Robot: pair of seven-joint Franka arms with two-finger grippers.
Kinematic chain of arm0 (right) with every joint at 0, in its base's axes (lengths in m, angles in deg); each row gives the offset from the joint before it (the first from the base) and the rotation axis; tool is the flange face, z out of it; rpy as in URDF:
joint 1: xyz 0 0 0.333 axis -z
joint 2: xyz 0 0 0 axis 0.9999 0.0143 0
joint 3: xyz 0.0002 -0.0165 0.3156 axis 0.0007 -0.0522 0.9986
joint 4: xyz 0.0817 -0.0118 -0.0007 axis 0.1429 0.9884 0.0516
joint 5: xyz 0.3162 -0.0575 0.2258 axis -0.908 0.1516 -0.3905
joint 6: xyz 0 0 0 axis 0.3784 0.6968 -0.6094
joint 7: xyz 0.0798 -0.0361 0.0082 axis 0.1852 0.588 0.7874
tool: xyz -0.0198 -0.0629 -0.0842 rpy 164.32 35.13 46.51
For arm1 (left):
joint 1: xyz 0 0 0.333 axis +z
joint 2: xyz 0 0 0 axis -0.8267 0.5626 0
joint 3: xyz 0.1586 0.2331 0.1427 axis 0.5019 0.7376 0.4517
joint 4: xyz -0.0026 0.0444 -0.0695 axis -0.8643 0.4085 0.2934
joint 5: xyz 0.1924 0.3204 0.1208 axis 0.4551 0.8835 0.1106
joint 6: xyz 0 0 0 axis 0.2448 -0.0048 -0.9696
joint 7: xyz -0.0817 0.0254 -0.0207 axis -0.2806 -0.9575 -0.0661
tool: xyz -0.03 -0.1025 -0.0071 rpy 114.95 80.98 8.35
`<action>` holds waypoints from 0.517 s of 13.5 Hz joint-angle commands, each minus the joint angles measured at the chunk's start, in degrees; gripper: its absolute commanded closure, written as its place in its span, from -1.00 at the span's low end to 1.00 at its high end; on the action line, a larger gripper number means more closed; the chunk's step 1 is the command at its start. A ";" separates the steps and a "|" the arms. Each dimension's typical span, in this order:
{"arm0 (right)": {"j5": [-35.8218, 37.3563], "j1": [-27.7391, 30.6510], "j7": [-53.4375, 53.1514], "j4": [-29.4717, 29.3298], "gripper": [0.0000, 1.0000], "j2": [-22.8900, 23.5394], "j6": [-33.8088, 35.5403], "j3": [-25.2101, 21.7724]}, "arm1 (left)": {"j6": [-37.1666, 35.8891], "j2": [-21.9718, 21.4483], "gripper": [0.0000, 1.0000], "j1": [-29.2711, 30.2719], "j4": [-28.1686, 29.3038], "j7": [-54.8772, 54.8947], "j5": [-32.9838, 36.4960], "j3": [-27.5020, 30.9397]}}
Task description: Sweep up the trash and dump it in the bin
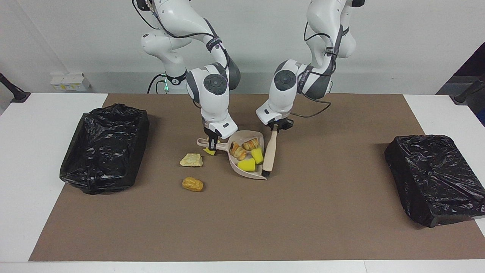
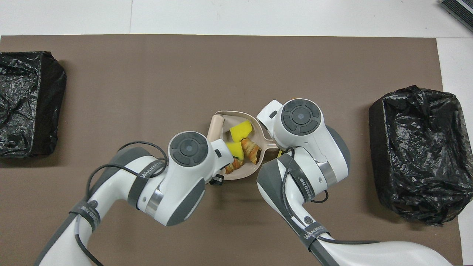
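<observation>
Two Franka arms are working at the middle of a brown table mat [image 1: 303,212]. The right gripper [image 1: 213,143], fingers closed, is gripping the handle of a beige dustpan [image 1: 253,174], which is lying flat with its handle pointing toward the right arm's end of the table and its straight open mouth facing the left arm's end. The left gripper [image 1: 276,128], fingers closed, is clamping the handle of a beige hand brush [image 1: 269,153]; the brush's long axis is running from the gripper away from the robots, handle end nearest them, bristle tip resting on the mat at the dustpan's mouth. Inside the pan, two croissants [image 1: 238,151] are lying beside two yellow sponge chunks [image 1: 247,164], the sponges on the mouth side, next to the brush. A third yellow sponge piece [image 1: 208,151] is showing on the mat just under the pan's handle. A pale bread lump [image 1: 191,160] is sitting on the mat toward the right arm's end, and a golden-brown roll [image 1: 192,184] is lying farther from the robots than it, its long axis running along the table. A black-lined bin [image 1: 104,147] is standing at the right arm's end of the table, and a second black-lined bin [image 1: 435,178] at the left arm's end.
</observation>
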 commanded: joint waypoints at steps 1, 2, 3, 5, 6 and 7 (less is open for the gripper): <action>0.29 0.93 -0.32 1.52 1.00 -0.99 -0.81 0.48 | -1.51 -2.46 1.00 -4.73 -1.63 -7.14 -0.03 0.68; 0.29 0.93 -0.41 1.52 1.00 -0.99 -0.81 0.48 | -2.22 -2.73 1.00 -4.92 -2.43 -8.04 -0.12 0.77; 0.29 1.02 -0.32 1.52 1.00 -0.99 -0.81 0.48 | -2.31 -2.90 1.00 -4.40 -2.61 -8.05 -0.12 0.77; 0.29 1.37 -0.23 1.52 1.00 -0.99 -0.81 0.57 | -2.66 -3.78 1.00 -3.70 -2.53 -8.23 -0.47 1.47; 0.29 1.46 -0.23 1.52 1.00 -0.99 -0.81 0.57 | -3.01 -4.04 1.00 -2.30 -2.52 -9.10 -0.47 1.56; 0.29 1.54 -0.23 1.52 1.00 -0.99 -0.72 0.57 | -3.19 -4.48 1.00 -0.72 -2.52 -9.37 -0.47 1.47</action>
